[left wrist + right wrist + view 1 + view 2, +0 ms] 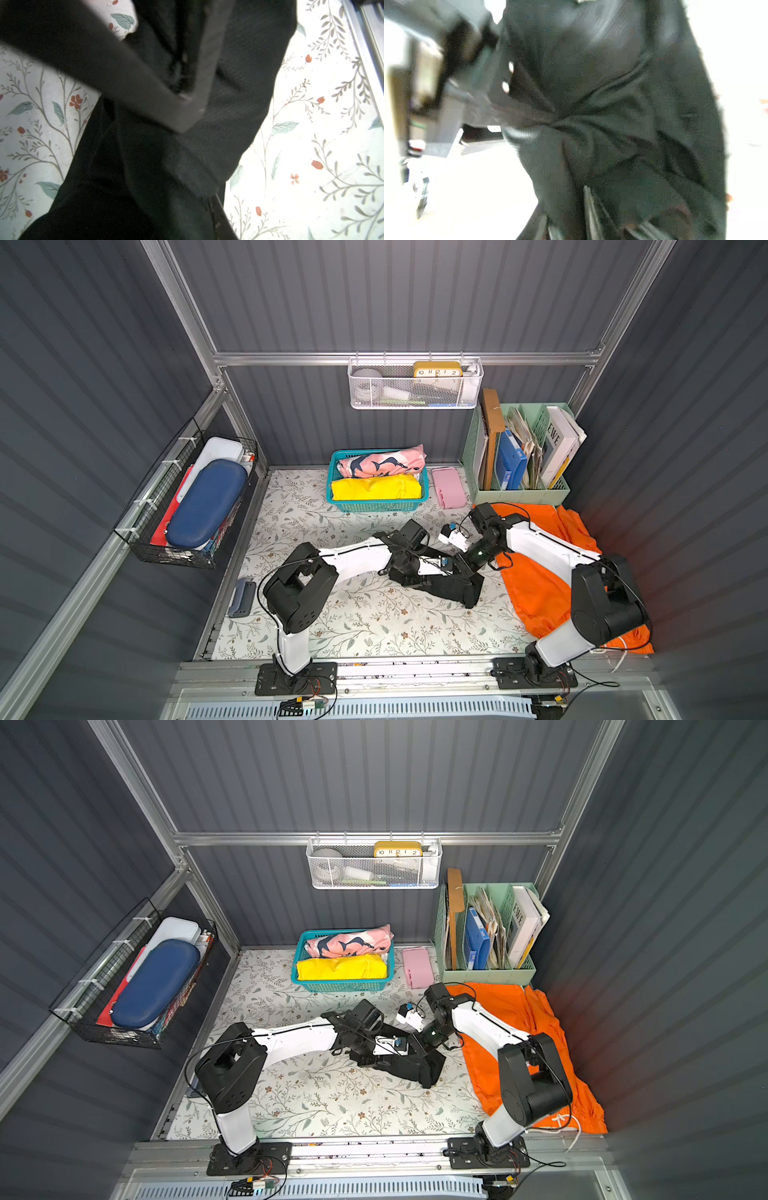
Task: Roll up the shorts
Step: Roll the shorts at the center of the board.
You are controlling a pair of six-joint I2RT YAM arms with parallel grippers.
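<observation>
**DESK:** What has both arms bent over mid-tabletop?

**FIELD:** The black shorts, a bunched, part-rolled bundle at the centre of the floral tabletop. In the left wrist view, the jaws of the left gripper stand nearly together, with a fold of the black fabric pinched between them.

**DESK:** And the right?

**FIELD:** The right gripper presses into the same bundle, just beside the left one. Its wrist view is a blur of dark cloth. I cannot tell how wide its jaws stand or whether they hold anything.

**DESK:** Which way does the bundle lie?

**FIELD:** In both top views its long axis runs on a diagonal, from the far side under the left wrist down to a near end toward the right arm's base. Both sets of jaws sit on the farther half, and the near end lies free on the tabletop. Any further roll would likely have to turn across that axis, so the two grips need to line up along it.

**DESK:** The second pair?

**FIELD:** The orange shorts lie spread and unrolled along the right edge, partly under the right arm and well apart from the left. The right arm is plainly the nearer one for that job. By my reading, the task is on its first garment and less than half done.
</observation>
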